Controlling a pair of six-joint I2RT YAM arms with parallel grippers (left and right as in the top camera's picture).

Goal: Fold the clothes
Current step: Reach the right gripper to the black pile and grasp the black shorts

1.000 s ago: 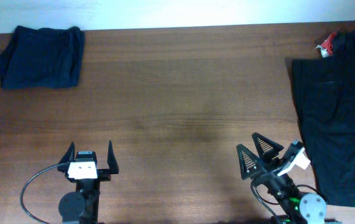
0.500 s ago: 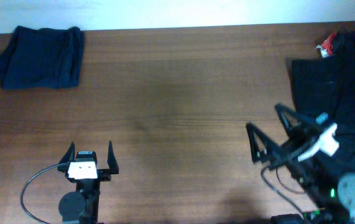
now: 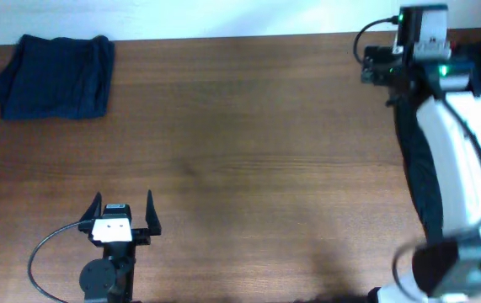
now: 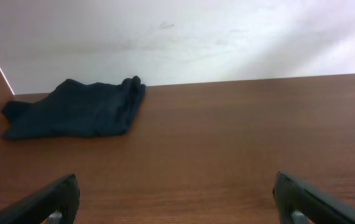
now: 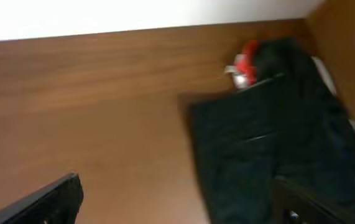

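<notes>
Left gripper [image 3: 123, 204] sits at lower left of the brown wooden worktop [image 3: 248, 143], fingers wide, empty. Right gripper [image 5: 177, 196] is at upper right, fingers wide, empty, over the unfolded black garment [image 5: 270, 155] along the right edge. Folded dark navy cloth [image 3: 52, 76] lies upper left.

navy garment [image 3: 53, 77]: is folded into a compact, slightly rumpled bundle, is laid flat at the far-left corner of the surface [image 3: 248, 151] | black garment [image 5: 270, 155]: is spread unfolded and creased along the right edge | red-and-white item [image 5: 244, 67]: is bunched at its far end, touching it
</notes>
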